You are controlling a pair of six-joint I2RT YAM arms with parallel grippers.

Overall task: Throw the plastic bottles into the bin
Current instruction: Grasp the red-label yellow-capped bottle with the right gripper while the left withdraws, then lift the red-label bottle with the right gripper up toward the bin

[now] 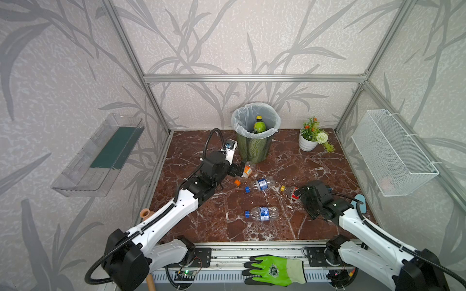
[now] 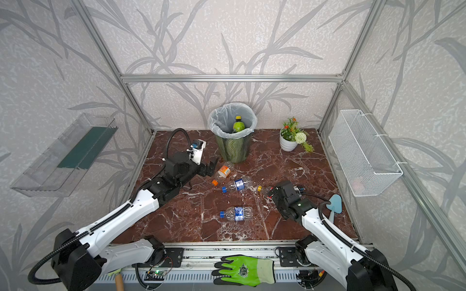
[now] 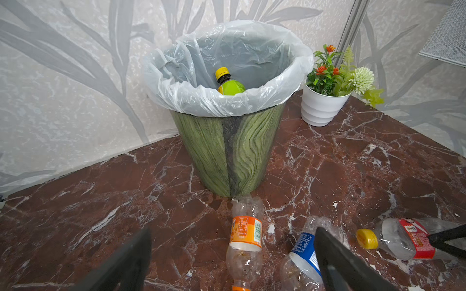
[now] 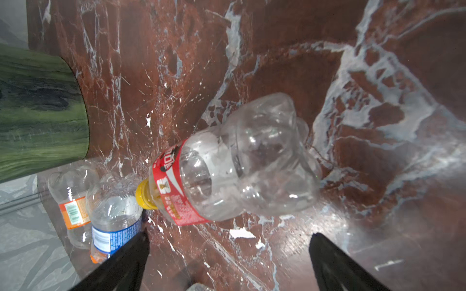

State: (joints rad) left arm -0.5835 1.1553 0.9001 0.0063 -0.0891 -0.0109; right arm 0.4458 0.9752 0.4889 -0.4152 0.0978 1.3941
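Mostly undone — near blue-label bottle (image 1: pixel 262 213) at six o'clock, red-label bottle (image 4: pixel 227 166) at three before the spread right tool (image 4: pixel 229 234), middle blue-label bottle (image 1: pixel 262 184), orange-label bottle (image 1: pixel 247 171) by the spread left tool (image 3: pixel 232 231); only the green bottle (image 1: pixel 259 126) is in the bin (image 1: pixel 254 150), twelve o'clock.

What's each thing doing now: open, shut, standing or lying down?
bin: upright, lined, one bottle inside
green-yellow bottle: inside bin, capped
orange-label bottle: lying, capped
middle blue-label bottle: lying, capped
near blue-label bottle: lying, capped
red-label bottle: lying, capped
left gripper: open, empty
right gripper: open, empty
flower pot: upright
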